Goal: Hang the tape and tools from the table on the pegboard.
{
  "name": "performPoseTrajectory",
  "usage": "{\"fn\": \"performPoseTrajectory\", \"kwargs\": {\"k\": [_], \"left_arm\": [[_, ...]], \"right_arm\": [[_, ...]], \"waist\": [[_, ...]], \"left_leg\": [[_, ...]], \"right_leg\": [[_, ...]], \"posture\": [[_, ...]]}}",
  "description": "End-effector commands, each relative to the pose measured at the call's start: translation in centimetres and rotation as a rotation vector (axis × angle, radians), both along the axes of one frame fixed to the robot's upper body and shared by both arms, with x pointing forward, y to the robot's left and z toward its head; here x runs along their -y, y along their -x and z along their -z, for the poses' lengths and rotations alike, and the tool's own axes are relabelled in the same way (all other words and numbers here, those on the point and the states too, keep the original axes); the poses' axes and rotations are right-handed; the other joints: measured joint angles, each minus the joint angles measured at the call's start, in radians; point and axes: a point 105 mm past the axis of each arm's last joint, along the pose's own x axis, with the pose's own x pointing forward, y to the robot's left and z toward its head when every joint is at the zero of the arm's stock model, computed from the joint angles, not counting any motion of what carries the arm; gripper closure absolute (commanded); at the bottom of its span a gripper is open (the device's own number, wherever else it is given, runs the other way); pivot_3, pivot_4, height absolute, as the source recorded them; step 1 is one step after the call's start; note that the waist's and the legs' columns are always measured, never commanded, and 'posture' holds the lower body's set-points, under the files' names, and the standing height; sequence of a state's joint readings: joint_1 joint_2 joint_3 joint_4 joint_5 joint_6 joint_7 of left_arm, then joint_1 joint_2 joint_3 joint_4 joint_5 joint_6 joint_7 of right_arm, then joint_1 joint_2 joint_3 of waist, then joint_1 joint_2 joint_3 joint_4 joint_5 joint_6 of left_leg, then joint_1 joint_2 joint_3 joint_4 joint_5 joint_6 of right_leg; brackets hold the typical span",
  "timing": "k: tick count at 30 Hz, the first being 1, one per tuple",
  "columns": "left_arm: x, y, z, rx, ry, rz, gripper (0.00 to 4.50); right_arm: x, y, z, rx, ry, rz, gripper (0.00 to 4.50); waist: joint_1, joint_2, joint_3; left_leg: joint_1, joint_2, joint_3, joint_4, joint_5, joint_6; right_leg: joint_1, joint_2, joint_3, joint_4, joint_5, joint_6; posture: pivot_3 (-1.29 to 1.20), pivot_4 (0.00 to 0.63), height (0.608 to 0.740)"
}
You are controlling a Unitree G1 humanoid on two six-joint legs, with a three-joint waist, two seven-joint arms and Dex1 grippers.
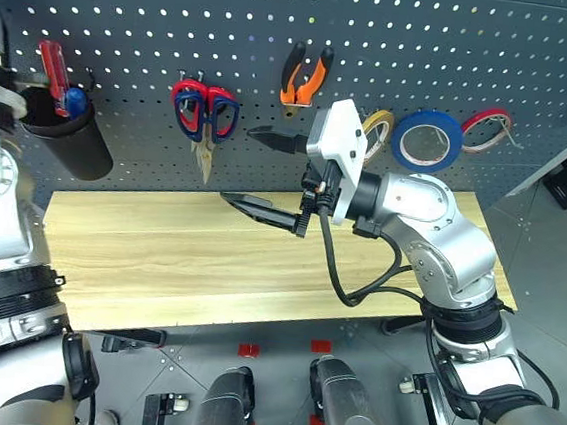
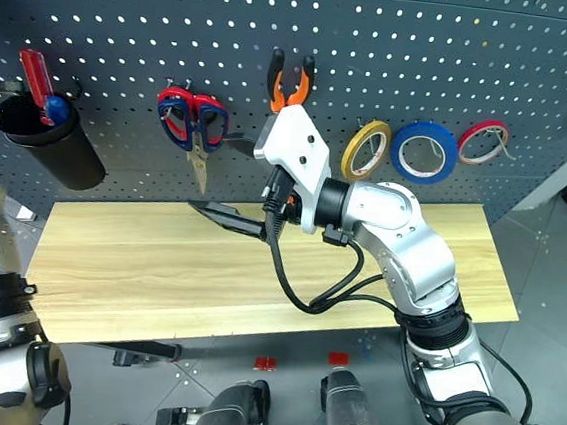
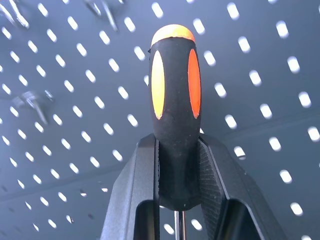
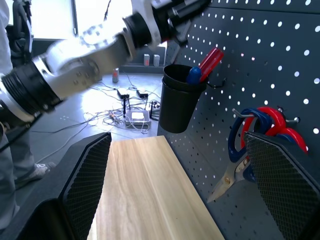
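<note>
Counter [image 1: 159, 251] top is bare wood, nothing left lying on it. Right pincer [image 1: 267, 176] hovers above the counter's far edge, fingers spread wide and empty, pointing left along the board toward the red and blue scissors [image 1: 204, 115]. Left pincer [image 3: 175, 165] is clamped on the screwdriver [image 3: 175, 115], gripping the lower part of the handle; handle end points up, thin metal shaft runs down below the fingers. Long axis therefore runs roughly upright along the board, handle up, close to the panel. Left arm is the one carrying it, right arm is well apart. Handle is black rubber with orange inlays and an orange cap, slim. Judgement: the coming move is hanging or dropping it at the far left, near the black cup [image 1: 65, 136] that holds a red-handled screwdriver [image 1: 54, 70]. Pliers [image 1: 305, 74], yellow tape [image 2: 366, 148], blue roll [image 1: 426, 139] and red roll [image 1: 485, 130] already hang on the board.
</note>
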State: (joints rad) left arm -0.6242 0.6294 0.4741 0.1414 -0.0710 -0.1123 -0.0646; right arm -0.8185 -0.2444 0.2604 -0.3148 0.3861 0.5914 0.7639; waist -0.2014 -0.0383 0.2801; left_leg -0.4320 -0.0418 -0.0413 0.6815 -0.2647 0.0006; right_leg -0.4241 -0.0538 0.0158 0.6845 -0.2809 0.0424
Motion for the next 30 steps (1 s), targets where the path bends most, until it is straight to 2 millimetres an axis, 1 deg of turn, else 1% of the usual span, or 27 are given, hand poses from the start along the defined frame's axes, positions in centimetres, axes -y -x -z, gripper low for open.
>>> {"fn": "performPoseTrajectory", "kwargs": {"k": [1, 5, 7, 10, 12, 14, 17, 18, 22, 24, 26, 27, 28, 30], "left_arm": [[0.9, 0.7, -1.5, 0.097, -0.032, 0.001, 3.83], [0.9, 0.4, -0.3, 0.095, 0.012, 0.001, 3.83], [0.8, 1.0, 0.3, 0.097, 0.028, -0.011, 3.83], [0.0, 2.8, 1.1, 0.120, 0.067, -0.036, 3.83], [-0.3, 3.5, 1.7, 0.112, 0.079, -0.046, 3.10], [-0.5, 3.8, 2.0, 0.103, 0.093, -0.060, 2.57], [-1.0, 4.5, 2.1, 0.100, 0.118, -0.097, 1.54], [-1.2, 4.9, 2.1, 0.101, 0.124, -0.118, 1.33], [-1.8, 5.6, 2.3, 0.088, 0.174, -0.159, 1.33], [1.1, 4.2, 2.0, -0.006, 0.171, -0.034, 1.33], [4.5, 3.0, 2.4, -0.117, 0.157, 0.127, 1.33], [5.8, 2.8, 2.7, -0.151, 0.158, 0.181, 1.33], [6.9, 2.7, 3.3, -0.198, 0.146, 0.188, 1.33], [9.0, 3.1, 5.0, -0.282, 0.144, 0.254, 1.33]], "right_arm": [[0.0, 1.3, -1.2, 0.048, -0.019, -0.040, 0.00], [0.1, 1.3, -1.2, 0.046, -0.015, -0.038, 0.00], [0.2, 1.5, -1.2, 0.046, -0.011, -0.040, 0.00], [0.3, 1.5, -1.3, 0.043, -0.013, -0.039, 0.00], [0.4, 1.5, -1.3, 0.039, -0.014, -0.038, 0.00], [0.4, 1.5, -1.3, 0.036, -0.014, -0.040, 0.00], [0.3, 1.5, -1.2, 0.035, -0.013, -0.046, 0.00], [0.3, 1.4, -1.1, 0.034, -0.014, -0.045, 0.00], [0.3, 1.3, -1.1, 0.031, -0.018, -0.041, 0.00], [0.9, 0.9, -1.1, 0.013, -0.043, -0.008, 0.00], [1.6, 0.4, -1.1, -0.006, -0.073, 0.035, 0.00], [1.9, 0.1, -0.9, -0.021, -0.082, 0.056, 0.00], [2.4, 0.0, -0.4, -0.045, -0.087, 0.075, 0.00], [3.3, 0.0, 1.1, -0.123, -0.094, 0.110, 0.00]], "waist": [[-0.005, 0.000, 0.000], [-0.021, 0.000, -0.001], [-0.034, 0.000, -0.001], [-0.059, 0.000, -0.002], [-0.071, 0.000, -0.003], [-0.074, 0.000, -0.003], [-0.074, 0.000, -0.004], [-0.075, 0.000, -0.005], [-0.075, 0.000, -0.006], [-0.072, -0.002, -0.011], [-0.061, -0.002, -0.018], [-0.056, -0.002, -0.023], [-0.051, -0.002, -0.029], [-0.049, -0.001, -0.048]], "left_leg": [[0.000, 0.000, 0.000, 0.000, 0.000, 0.000], [0.000, 0.000, 0.000, 0.000, 0.000, 0.000], [0.000, 0.000, 0.000, 0.000, 0.000, 0.000], [0.000, 0.000, 0.000, 0.000, 0.000, 0.000], [0.000, 0.000, 0.000, 0.000, 0.000, 0.000], [0.000, 0.000, -0.001, 0.000, 0.000, 0.000], [0.000, 0.000, -0.001, 0.000, 0.000, 0.000], [0.000, -0.001, 0.000, 0.000, 0.000, 0.000], [0.000, -0.001, -0.001, 0.000, 0.000, 0.000], [0.000, -0.001, -0.001, 0.000, 0.000, 0.000], [0.000, -0.001, -0.003, 0.000, 0.000, 0.000], [0.000, -0.002, -0.003, 0.000, 0.000, 0.000], [0.000, -0.003, -0.003, 0.000, 0.000, 0.000], [0.000, -0.003, -0.004, 0.000, 0.000, 0.000]], "right_leg": [[0.000, 0.000, 0.000, 0.001, 0.000, 0.000], [-0.002, -0.001, -0.001, 0.006, 0.000, 0.000], [-0.003, -0.001, -0.001, 0.007, 0.000, 0.000], [-0.003, -0.001, -0.001, 0.012, 0.000, 0.000], [-0.003, -0.001, -0.001, 0.012, 0.000, 0.000], [-0.003, -0.001, -0.001, 0.013, 0.000, 0.000], [-0.003, -0.001, -0.001, 0.013, 0.000, 0.000], [-0.003, -0.001, -0.001, 0.013, 0.000, 0.000], [-0.003, -0.001, -0.001, 0.013, 0.000, 0.000], [-0.003, -0.001, -0.001, 0.013, 0.000, 0.000], [-0.002, -0.001, -0.001, 0.013, 0.000, 0.000], [-0.001, -0.001, -0.001, 0.013, 0.000, 0.000], [-0.001, -0.001, 0.000, 0.013, 0.000, 0.000], [-0.001, -0.001, 0.000, 0.013, 0.000, 0.000]], "posture": [[-0.32, 0.219, 0.740], [-0.34, 0.219, 0.740], [-0.35, 0.217, 0.740], [-0.35, 0.218, 0.740], [-0.33, 0.219, 0.740], [-0.33, 0.219, 0.740], [-0.32, 0.218, 0.740], [-0.32, 0.218, 0.740], [-0.31, 0.213, 0.740], [-0.29, 0.204, 0.740], [-0.27, 0.197, 0.740], [-0.26, 0.189, 0.740], [-0.25, 0.182, 0.740], [-0.23, 0.168, 0.740]]}}
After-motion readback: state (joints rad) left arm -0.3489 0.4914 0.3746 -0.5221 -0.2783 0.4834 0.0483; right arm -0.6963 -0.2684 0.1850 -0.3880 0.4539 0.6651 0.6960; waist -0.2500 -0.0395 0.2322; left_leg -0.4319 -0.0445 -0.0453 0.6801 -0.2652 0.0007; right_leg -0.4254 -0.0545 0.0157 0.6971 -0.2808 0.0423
